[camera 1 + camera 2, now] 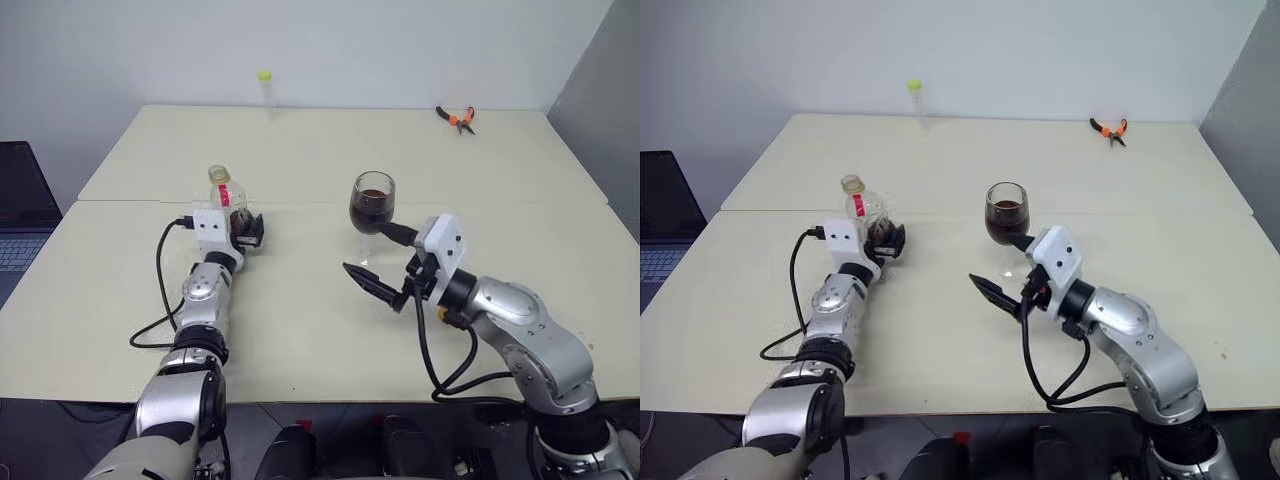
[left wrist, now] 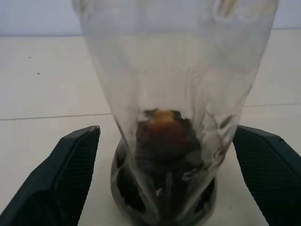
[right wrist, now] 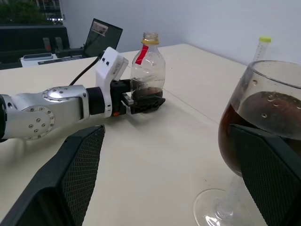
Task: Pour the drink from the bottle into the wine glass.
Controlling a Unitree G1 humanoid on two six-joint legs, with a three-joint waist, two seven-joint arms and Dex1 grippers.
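Bottle (image 3: 147, 70), clear, uncapped, almost empty with dark dregs, stands upright between the left gripper's (image 1: 243, 228) spread fingers, while the wine glass (image 1: 372, 203) holding dark drink (image 3: 263, 123) stands by the right gripper's (image 1: 383, 264) spread fingers.

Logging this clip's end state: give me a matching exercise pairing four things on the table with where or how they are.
Things:
1. bottle
2. wine glass
3. pliers
4. tube

States:
A. far right corner, orange handles
B. far edge, yellow-green top
C. upright, nearly empty, between the open fingers of the left pincer
D. holds dark drink, near the right pincer

Pairs: 1-C, 2-D, 3-A, 4-B
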